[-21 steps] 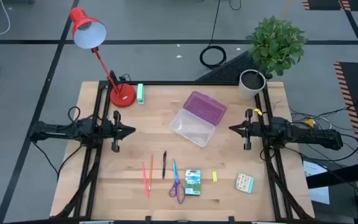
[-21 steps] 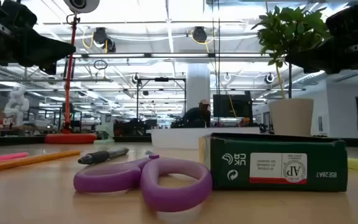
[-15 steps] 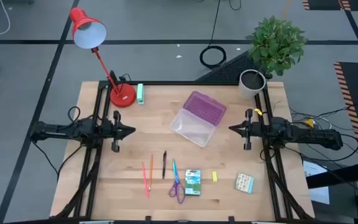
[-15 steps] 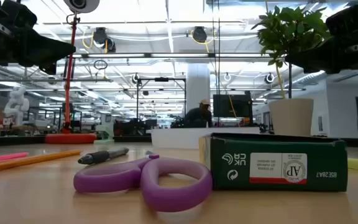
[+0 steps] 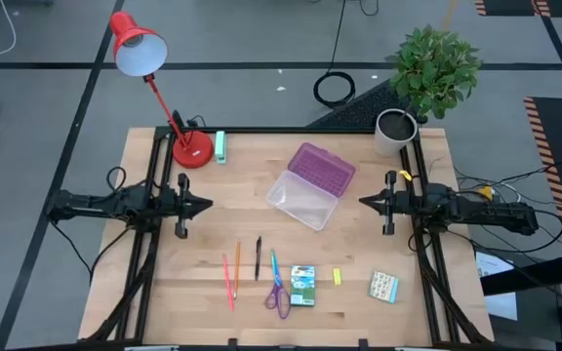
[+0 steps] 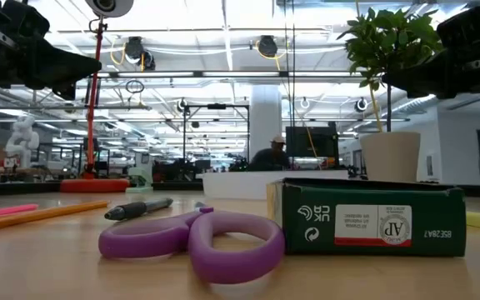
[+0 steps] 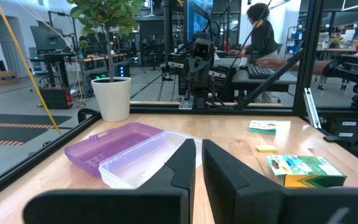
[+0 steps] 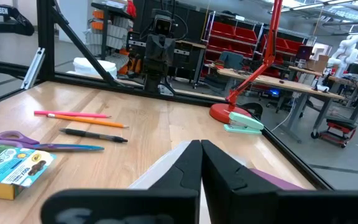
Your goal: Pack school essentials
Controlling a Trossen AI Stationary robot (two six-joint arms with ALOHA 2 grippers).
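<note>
3 pens/pencils: pink pencil (image 5: 227,269), orange pencil (image 5: 237,269), black pen (image 5: 258,258). 1 pr scissors (image 5: 279,295), 1 crayon box (image 5: 303,285), 1 eraser (image 5: 338,277), 1 patterned pack (image 5: 383,286). 1 clear case (image 5: 309,184), 1 mint block (image 5: 220,146), 1 lamp (image 5: 160,86), 1 plant (image 5: 429,76). 2 arms.

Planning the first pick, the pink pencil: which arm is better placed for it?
Probably left. The pink pencil lies on the left hand's side of the row of supplies, far across from the right hand. Both hands hover shut over the table's side edges.

Scissors (image 6: 192,242) blades hidden behind handles (low view); patterned pack (image 5: 383,286) print unreadable.
</note>
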